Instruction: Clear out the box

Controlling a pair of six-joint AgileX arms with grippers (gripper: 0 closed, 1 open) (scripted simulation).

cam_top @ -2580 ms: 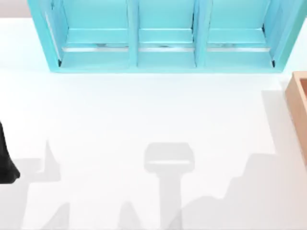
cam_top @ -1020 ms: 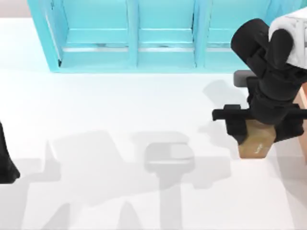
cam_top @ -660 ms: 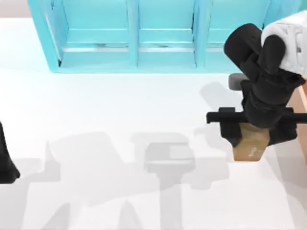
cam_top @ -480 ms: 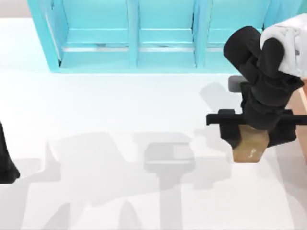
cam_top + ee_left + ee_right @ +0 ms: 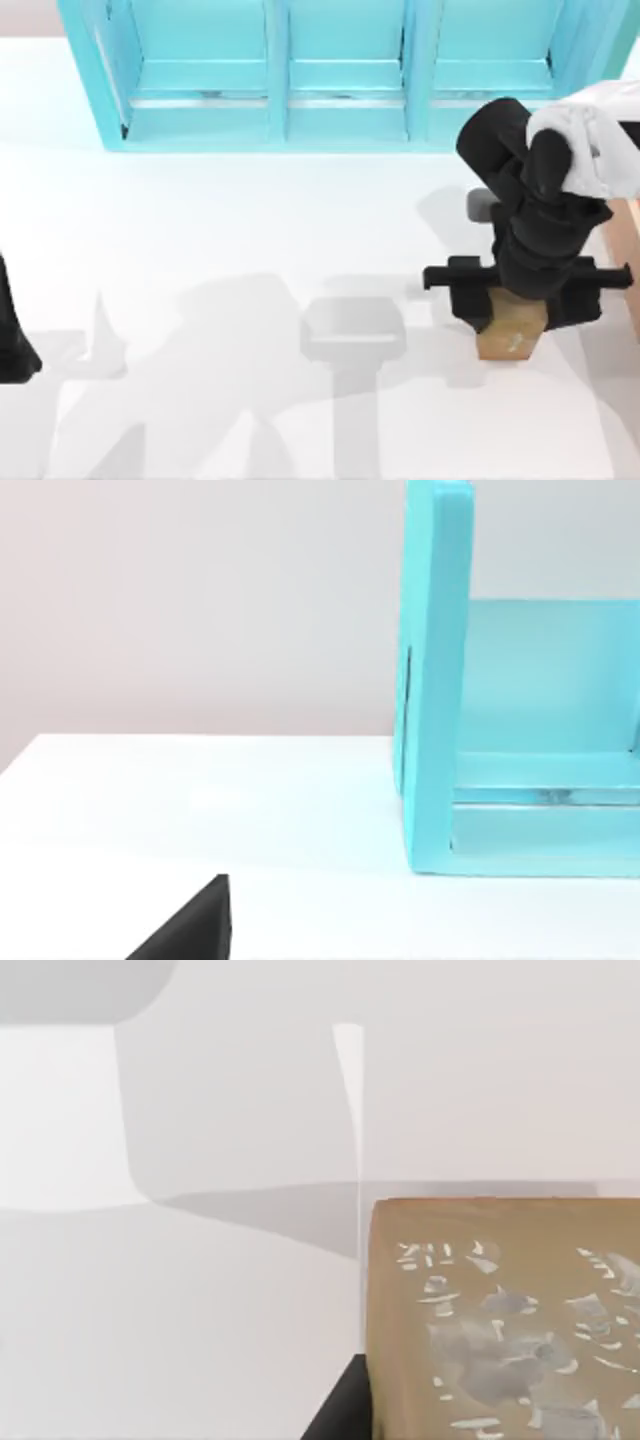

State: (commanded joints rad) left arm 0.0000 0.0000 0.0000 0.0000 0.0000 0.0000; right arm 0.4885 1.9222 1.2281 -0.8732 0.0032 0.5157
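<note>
Right end effector [image 5: 512,318] near counter's [image 5: 250,230] right edge, pinching small tan carton [image 5: 511,333] w/ white mark. Box [image 5: 628,250] – wood-coloured – at right edge, cut off; long axis can't tell. Left arm [image 5: 12,335] parked at left edge; turquoise shelf unit [image 5: 340,70] along back.

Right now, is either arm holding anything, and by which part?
The right gripper holds the small tan carton by its upper sides; left arm parked at the table's left edge.
</note>
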